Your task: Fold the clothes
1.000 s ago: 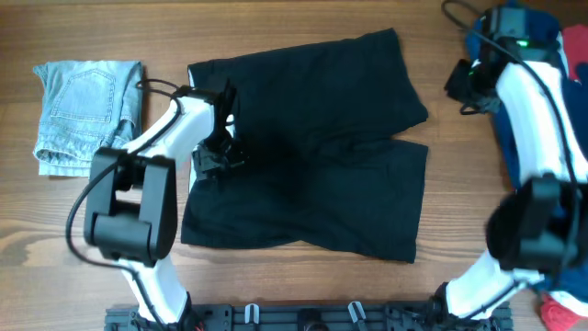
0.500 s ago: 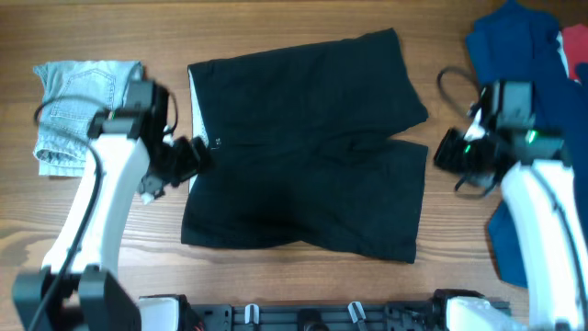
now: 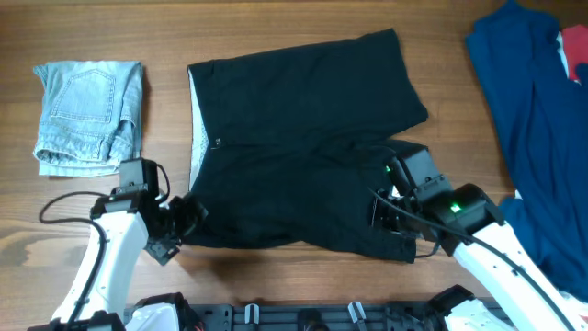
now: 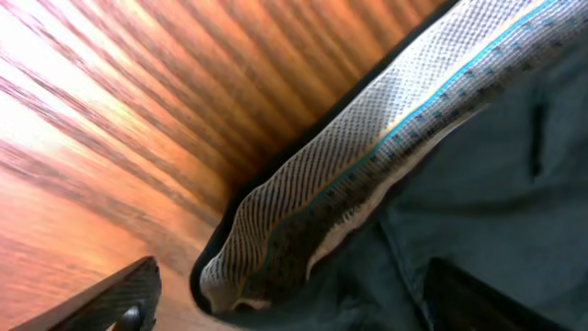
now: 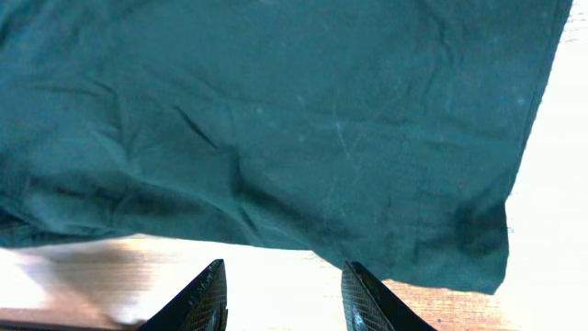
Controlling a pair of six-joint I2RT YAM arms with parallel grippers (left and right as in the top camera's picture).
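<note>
Left claw (image 4: 292, 280) and right claw (image 5: 287, 285) are being held open and empty at the near corners of the black shorts (image 3: 303, 138) spread on the desk (image 3: 276, 28), where a single-layer pinch could skew the fold.

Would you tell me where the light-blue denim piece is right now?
Overhead view: the light-blue denim piece lies folded at the far left, apart from the black shorts to its right, beyond the left gripper.

L hand (image 3: 186, 221) sits low front-left, jaws spread wide. R hand (image 3: 390, 213) front-right, pointing inward, jaws parted, both forearms angled inward.
</note>
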